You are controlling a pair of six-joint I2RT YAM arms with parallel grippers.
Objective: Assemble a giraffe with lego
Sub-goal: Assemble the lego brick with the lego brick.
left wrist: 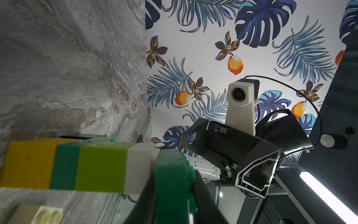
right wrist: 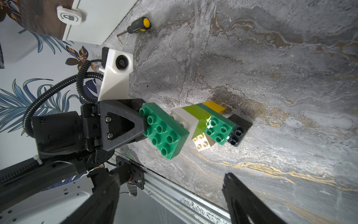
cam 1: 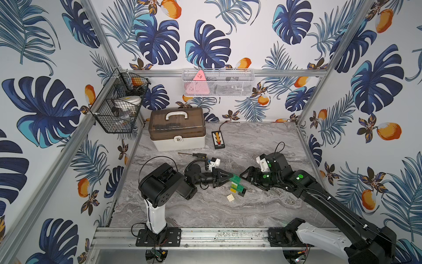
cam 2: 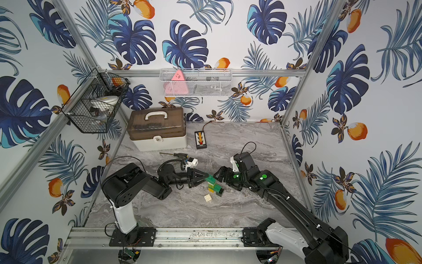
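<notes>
As left pincer (cam 1: 229, 179) grips brick (right wrist: 164, 131), giraffe (right wrist: 197, 118) standing

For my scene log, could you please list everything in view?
giraffe stack: one, black, yellow, green, lime, white, standing mid-table
green brick: one, dark green, gripped at stack's top
loose brick: one, cream, beside stack
toolbox: one, white, brown lid, back left
screwdriver: one, black-yellow, near toolbox
remote: one, black, beside toolbox
wire basket: one, black, left wall
mesh basket: one, white, back wall
left gripper: one, black, shut on green brick
right gripper: one, black, open, beside stack
</notes>
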